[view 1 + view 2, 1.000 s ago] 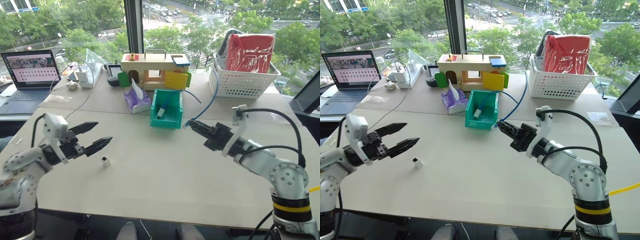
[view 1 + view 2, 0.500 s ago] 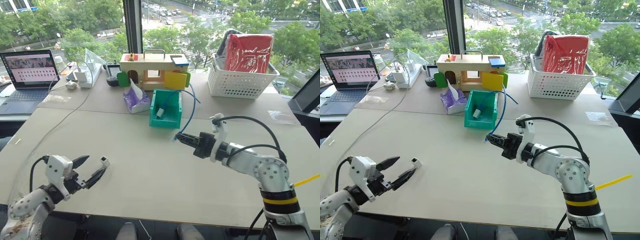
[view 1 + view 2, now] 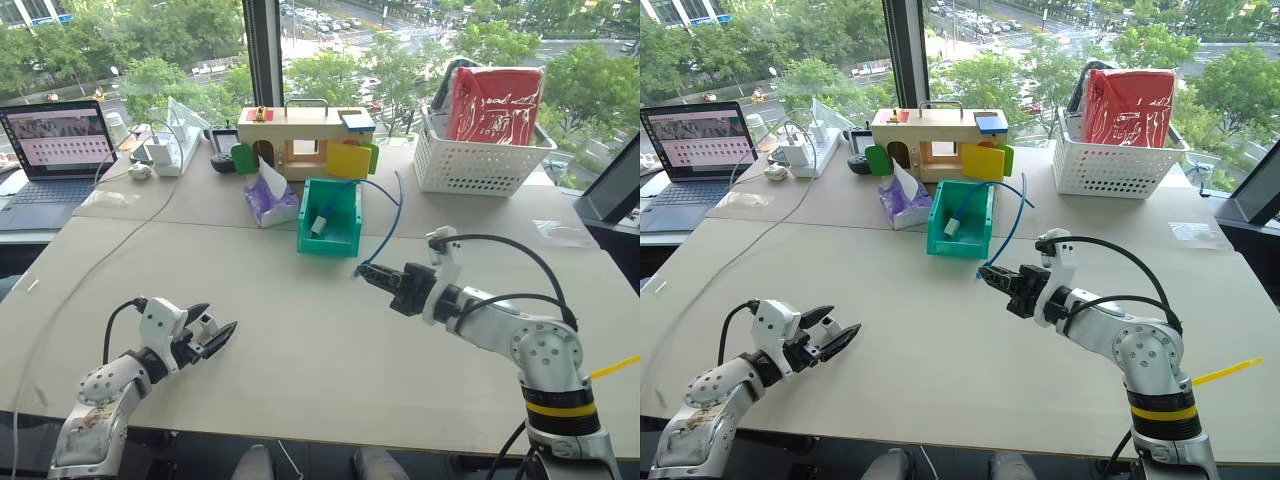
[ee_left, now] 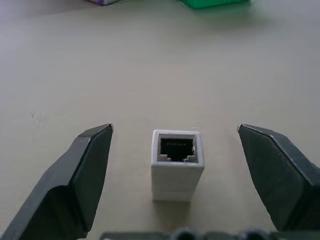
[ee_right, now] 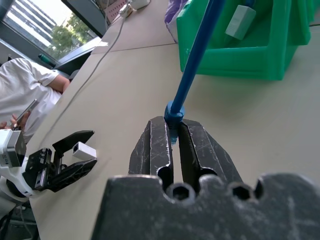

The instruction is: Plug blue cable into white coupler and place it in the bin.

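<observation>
The table (image 3: 300, 330) carries one laptop (image 3: 55, 140) at upper left, one white basket (image 3: 480, 160) at upper right, and one toy house (image 3: 300, 140) behind the bin (image 3: 330, 220). The right gripper (image 3: 368, 276), center, is clamped on the blue cable (image 3: 385, 225) running from the bin. Lower left, the left gripper (image 4: 175, 165) stands open around one white coupler (image 4: 177, 162), untouched.

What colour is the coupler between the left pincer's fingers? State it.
White coupler, with a dark socket opening; clearest in the left wrist view.

Matt beige worktop (image 3: 330, 330) — smooth; white coupler (image 4: 177, 164) of matt plastic; bin (image 3: 332, 240) of glossy green plastic — scuffed black pincer fingers (image 5: 155, 147).
</observation>
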You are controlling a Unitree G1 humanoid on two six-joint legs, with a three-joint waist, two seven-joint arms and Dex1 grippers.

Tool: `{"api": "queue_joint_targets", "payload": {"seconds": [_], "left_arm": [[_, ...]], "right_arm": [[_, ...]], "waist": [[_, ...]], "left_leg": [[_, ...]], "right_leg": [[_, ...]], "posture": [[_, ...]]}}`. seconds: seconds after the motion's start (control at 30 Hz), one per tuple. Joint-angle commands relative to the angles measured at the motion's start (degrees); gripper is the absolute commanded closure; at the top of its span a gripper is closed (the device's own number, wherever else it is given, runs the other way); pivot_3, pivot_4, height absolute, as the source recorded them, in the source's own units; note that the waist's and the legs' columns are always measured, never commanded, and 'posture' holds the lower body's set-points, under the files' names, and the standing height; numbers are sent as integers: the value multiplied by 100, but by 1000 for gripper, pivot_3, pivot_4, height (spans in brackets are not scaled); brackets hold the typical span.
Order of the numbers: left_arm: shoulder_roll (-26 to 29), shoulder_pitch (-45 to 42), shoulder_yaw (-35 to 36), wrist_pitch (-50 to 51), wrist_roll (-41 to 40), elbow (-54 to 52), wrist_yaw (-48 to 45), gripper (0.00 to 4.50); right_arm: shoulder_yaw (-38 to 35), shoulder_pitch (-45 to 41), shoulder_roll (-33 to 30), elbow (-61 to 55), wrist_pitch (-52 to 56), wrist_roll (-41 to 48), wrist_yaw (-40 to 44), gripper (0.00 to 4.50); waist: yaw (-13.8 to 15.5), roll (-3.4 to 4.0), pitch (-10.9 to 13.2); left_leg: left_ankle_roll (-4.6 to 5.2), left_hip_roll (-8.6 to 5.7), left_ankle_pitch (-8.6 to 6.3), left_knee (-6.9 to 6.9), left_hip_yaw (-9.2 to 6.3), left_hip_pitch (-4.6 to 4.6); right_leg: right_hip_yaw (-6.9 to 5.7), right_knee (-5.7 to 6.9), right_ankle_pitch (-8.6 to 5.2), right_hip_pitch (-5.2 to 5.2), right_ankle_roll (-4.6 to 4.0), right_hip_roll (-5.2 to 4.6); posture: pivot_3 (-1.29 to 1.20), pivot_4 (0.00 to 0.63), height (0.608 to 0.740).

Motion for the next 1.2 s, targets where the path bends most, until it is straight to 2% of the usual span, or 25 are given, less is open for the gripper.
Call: {"api": "queue_joint_targets", "payload": {"seconds": [0.03, 0.17, 0.2, 0.37, 0.53, 0.67, 0.8, 1.0, 1.2], "left_arm": [[256, -175, 29, -194, -138, 232, -410, 2139], [440, -344, -46, -193, -199, 367, -716, 3638], [454, -438, -108, -166, -185, 382, -740, 3811], [248, -1263, -658, 31, -133, 381, -795, 3788], [26, -2359, -1528, 19, -42, 659, -1382, 3788], [-190, -3022, -2233, -393, 360, 1421, -1880, 3788], [-728, -3613, -3270, -766, 1272, 2402, -1903, 3788], [-1401, -3863, -3416, -1061, 1383, 2961, -1906, 3788], [-1591, -4008, -3419, -1439, 1449, 3447, -2100, 3788]], "right_arm": [[-214, -7, -11, -273, 23, 42, -60, 4500], [-271, 52, -16, -347, 18, 54, -140, 4500], [-281, 66, -14, -367, 8, 53, -164, 4500], [-353, 103, -6, -453, -45, 42, -266, 4500], [-518, 116, -18, -576, -104, 48, -421, 4500], [-644, 166, -29, -734, -179, -74, -606, 4500], [-833, 624, 148, -1258, -320, -209, -1256, 4500], [-840, 1119, 483, -1819, -492, -304, -1879, 4500], [-900, 1348, 560, -2115, -649, -349, -2161, 4500]], "waist": [[-14, 0, 0], [-19, 0, 0], [-19, 0, 0], [35, 0, 0], [49, -2, 0], [-2, -1, 0], [26, -1, 0], [50, -1, 0], [20, -1, -1]], "left_leg": [[0, 0, 0, 0, 0, 0], [0, 0, 0, 0, 0, 0], [0, 0, 0, 0, 0, -1], [0, -1, 0, 0, 0, -2], [0, -5, 0, 1, -3, -7], [1, -5, -1, -2, -3, -4], [1, -8, -1, -2, -5, -6], [1, -19, -1, 0, -11, -13], [2, -19, 0, 0, -15, -5]], "right_leg": [[-1, 0, 0, 0, 0, 0], [0, 0, 0, 0, 0, 0], [0, -1, 0, 0, 0, 0], [0, -1, 0, 1, 1, -1], [-1, -6, 1, 3, 3, -1], [-1, -2, 0, 1, 3, 0], [0, -2, 0, 1, 3, 0], [0, -5, -2, 5, 9, -8], [-1, 4, -3, 7, 9, -5]], "posture": [[0, 150, 714], [0, 150, 714], [0, 150, 714], [0, 150, 714], [0, 150, 714], [0, 150, 714], [0, 150, 714], [0, 150, 714], [0, 150, 714]]}}
